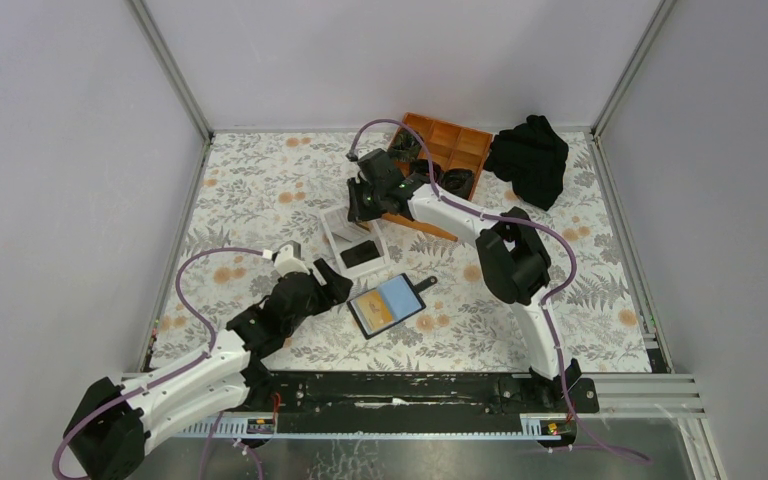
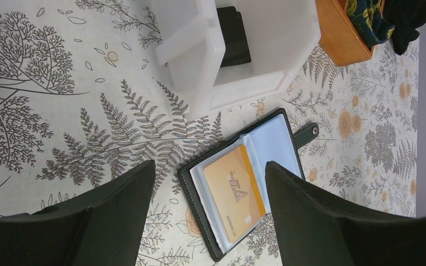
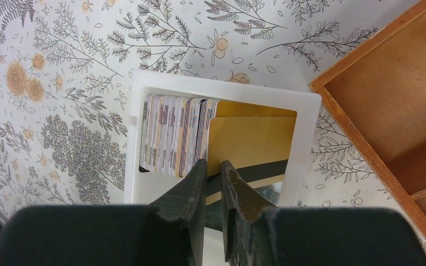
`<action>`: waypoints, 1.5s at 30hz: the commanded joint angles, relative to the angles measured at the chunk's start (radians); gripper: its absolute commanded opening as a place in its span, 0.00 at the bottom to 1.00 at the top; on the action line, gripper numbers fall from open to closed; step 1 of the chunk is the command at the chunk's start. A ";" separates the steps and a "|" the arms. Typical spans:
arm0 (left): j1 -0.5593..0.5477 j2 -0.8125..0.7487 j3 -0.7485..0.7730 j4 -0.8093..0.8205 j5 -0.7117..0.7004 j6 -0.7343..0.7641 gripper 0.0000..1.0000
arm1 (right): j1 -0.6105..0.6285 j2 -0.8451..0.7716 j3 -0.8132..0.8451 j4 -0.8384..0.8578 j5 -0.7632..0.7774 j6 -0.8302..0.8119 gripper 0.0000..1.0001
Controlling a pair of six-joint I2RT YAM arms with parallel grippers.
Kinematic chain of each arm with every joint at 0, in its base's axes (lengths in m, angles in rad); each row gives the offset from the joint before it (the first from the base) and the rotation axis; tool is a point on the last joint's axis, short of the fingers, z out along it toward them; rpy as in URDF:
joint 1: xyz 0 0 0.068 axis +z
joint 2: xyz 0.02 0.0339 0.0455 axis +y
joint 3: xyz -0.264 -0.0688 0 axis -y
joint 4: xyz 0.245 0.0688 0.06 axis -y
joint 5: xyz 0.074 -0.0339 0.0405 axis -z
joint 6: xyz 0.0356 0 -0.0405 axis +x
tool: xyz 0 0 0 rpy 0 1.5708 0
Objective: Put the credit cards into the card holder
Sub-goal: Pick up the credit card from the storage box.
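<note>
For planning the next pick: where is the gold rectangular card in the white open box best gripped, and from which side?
Pinch the top edge of the gold card, coming from above. It leans on edge in the white box, beside a row of cards, so the walls block its sides and only that edge is free.

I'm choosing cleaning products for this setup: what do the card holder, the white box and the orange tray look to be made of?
Card holder: matte black cover, likely leather or an imitation, with clear, slightly glossy plastic sleeves inside.
White box: smooth, milky plastic; its walls seem to let some light through.
Orange tray: wood, perhaps stained or varnished, with faint grain showing on its floor.
</note>
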 commanded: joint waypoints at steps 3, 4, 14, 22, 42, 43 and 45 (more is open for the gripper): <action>0.011 0.012 0.003 0.041 0.009 0.026 0.80 | 0.009 -0.043 0.003 -0.024 0.006 0.000 0.16; 0.012 0.012 0.003 0.041 0.011 0.029 0.80 | 0.009 -0.046 0.001 -0.023 0.009 0.000 0.16; 0.014 0.029 0.007 0.056 0.024 0.027 0.80 | 0.010 -0.068 -0.002 -0.028 0.016 -0.012 0.16; 0.019 0.026 0.002 0.056 0.028 0.025 0.80 | 0.008 -0.073 -0.021 -0.022 0.010 -0.010 0.22; 0.021 0.034 -0.005 0.067 0.042 0.010 0.80 | -0.007 -0.105 -0.076 0.002 -0.014 -0.008 0.27; 0.021 0.035 -0.004 0.067 0.043 0.010 0.80 | -0.008 -0.105 -0.076 0.004 -0.014 -0.009 0.27; 0.021 0.039 -0.005 0.068 0.044 0.009 0.80 | -0.009 -0.106 -0.076 0.004 -0.017 -0.009 0.27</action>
